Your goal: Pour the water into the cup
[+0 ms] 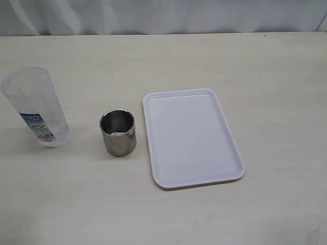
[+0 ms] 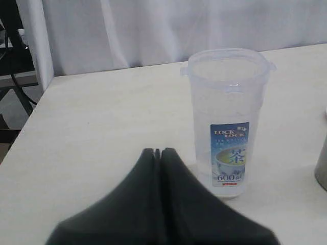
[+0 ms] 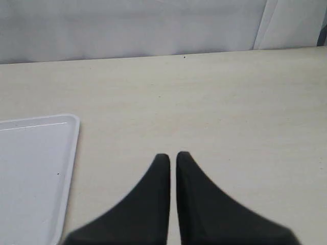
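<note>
In the exterior view, the cup (image 1: 117, 133) is standing upright on the table (image 1: 255, 61). It is short, wide and round, made of dull grey metal, with no handle, and its inside wall is shining. It is sitting between a tall clear container (image 1: 36, 109) on the left and a flat white tray (image 1: 191, 138) on the right. The cup is just beside the tray but is not touching it, and it is a bit farther from the container. I cannot tell where the water is, because it is too clear to make out. No gripper is showing in this view. In the left wrist view, the left gripper (image 2: 158, 151) is pointing over the table with its two black fingers pressed together and holding nothing. The container, with a blue and white label, is standing just ahead of the fingertips and a bit to one side. Only a thin grey sliver of the cup (image 2: 323, 168) is peeking in at the picture's edge, past the container and well away from the gripper. In the right wrist view, the right gripper (image 3: 172, 155) is hanging over bare table with its fingers nearly together, leaving only a thin slit, and holding nothing. A corner of the tray (image 3: 30, 173) is lying off to one side. The cup is not showing here.
</note>
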